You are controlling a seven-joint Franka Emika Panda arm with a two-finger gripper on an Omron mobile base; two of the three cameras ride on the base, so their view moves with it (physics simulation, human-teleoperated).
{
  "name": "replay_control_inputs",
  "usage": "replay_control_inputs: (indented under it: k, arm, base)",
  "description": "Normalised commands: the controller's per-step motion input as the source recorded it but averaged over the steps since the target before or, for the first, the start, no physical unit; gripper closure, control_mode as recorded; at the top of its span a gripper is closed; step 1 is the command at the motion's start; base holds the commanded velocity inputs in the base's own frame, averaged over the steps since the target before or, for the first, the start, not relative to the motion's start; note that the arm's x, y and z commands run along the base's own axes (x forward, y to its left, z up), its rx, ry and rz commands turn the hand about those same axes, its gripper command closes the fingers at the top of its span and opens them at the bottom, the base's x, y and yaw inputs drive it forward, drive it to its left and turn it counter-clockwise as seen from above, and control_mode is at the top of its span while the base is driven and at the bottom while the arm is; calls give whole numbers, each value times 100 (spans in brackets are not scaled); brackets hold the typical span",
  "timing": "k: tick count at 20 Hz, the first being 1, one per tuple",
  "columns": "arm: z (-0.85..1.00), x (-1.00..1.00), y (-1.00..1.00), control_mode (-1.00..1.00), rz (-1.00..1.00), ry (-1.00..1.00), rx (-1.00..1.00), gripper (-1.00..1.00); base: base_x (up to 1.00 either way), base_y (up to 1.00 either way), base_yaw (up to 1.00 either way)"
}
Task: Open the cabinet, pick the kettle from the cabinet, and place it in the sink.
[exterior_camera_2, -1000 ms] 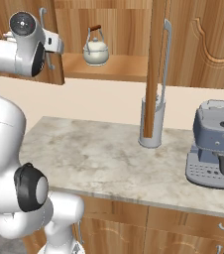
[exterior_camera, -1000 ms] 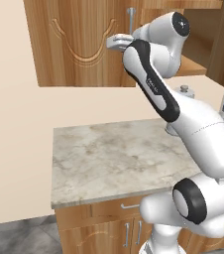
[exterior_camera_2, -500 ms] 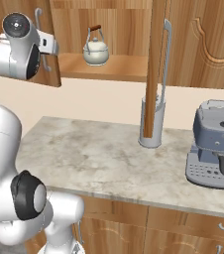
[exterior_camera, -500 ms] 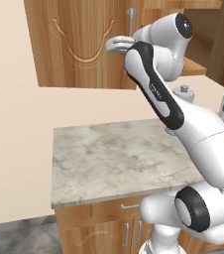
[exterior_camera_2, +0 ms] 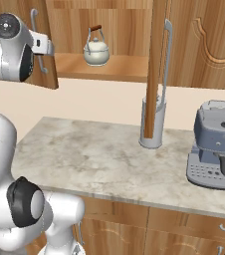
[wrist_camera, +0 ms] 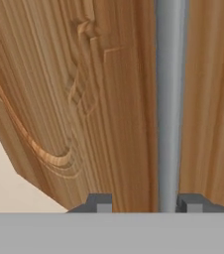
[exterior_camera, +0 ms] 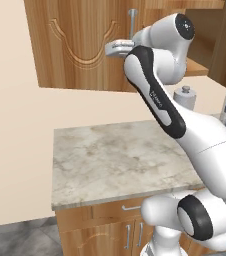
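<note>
From my base views the arm covers the gripper [wrist_camera: 144, 204], the cabinet [exterior_camera: 80, 45] is cut off at the top, and the coffee machine [exterior_camera_2: 218, 149] runs off the right edge.

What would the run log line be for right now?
phase: opening cabinet | gripper: open at door handle | kettle: on shelf | sink: not reached

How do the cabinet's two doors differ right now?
The left door is only slightly ajar, the gripper at its handle; the right door stands open, edge-on in front of the grey canister, with nothing on it. The left door hangs left of the kettle, the right door to its right. Both are carved wood with long silver bar handles.
</note>
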Motion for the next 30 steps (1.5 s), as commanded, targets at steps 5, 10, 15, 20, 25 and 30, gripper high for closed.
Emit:
replay_control_inputs:
  k: [5,10,15,20,25,30]
  arm:
    - [0,-35,42,-100,0,0,-10,100]
    - [0,-36,41,-100,0,0,-6,100]
    - [0,-39,39,-100,0,-1,-2,100]
    - [0,-41,39,-100,-1,-3,0,100]
    - [3,-31,10,-100,-2,-1,-3,100]
    - [2,-16,-21,-100,-1,0,0,-100]
  base:
    - [0,0,0]
    - [0,0,0]
    - [0,0,0]
    - [0,0,0]
    - [0,0,0]
    - [0,0,0]
